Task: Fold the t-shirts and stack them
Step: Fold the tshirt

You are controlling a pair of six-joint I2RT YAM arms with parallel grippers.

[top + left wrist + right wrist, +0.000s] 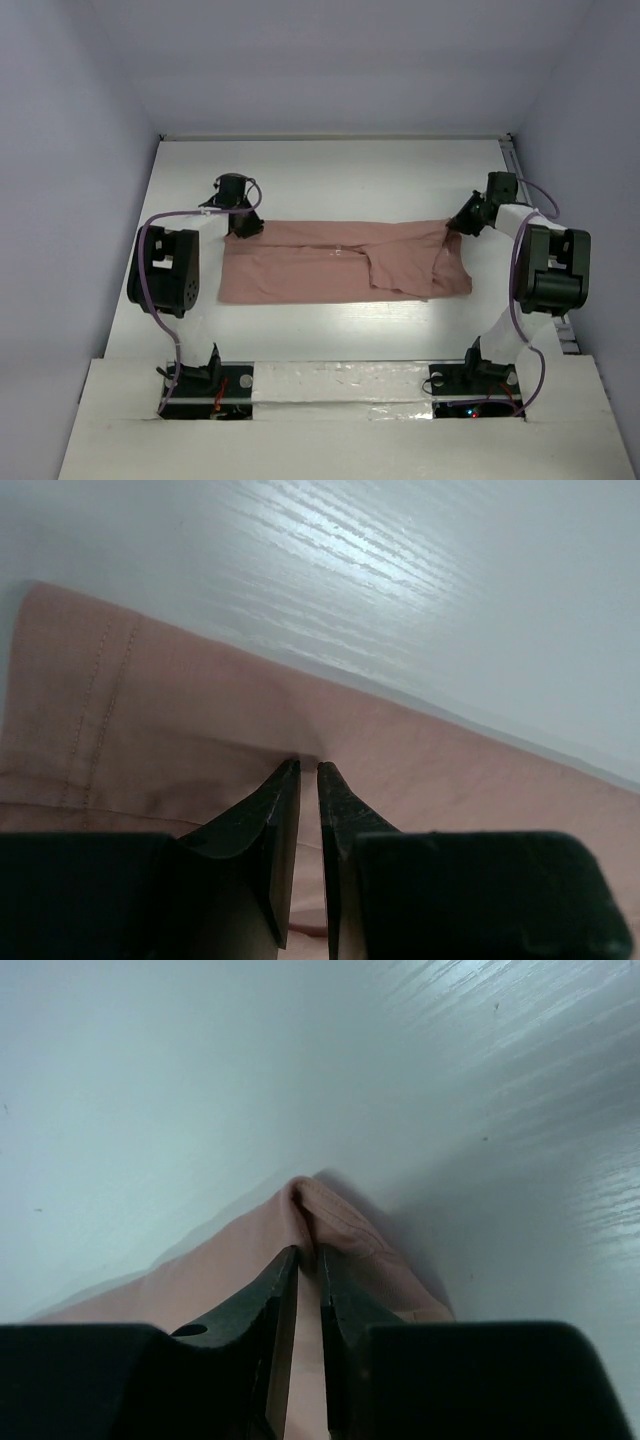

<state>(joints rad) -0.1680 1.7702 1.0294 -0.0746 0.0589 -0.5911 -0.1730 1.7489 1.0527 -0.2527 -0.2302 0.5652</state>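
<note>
A salmon-pink t-shirt [340, 262] lies folded into a long strip across the middle of the white table [330, 170]. My left gripper [243, 228] is at its far left corner, jaws part open at the cloth's far edge [180, 720]. My right gripper [456, 224] is at the far right corner, jaws shut on a bunched fold of the shirt [335, 1222]. The shirt's right part is creased, with a flap folded over. No printed graphic shows.
White walls enclose the table on the left, back and right. A metal rail [515, 160] runs along the right edge. The arm bases [200, 385] stand at the near edge behind a white board [340, 385].
</note>
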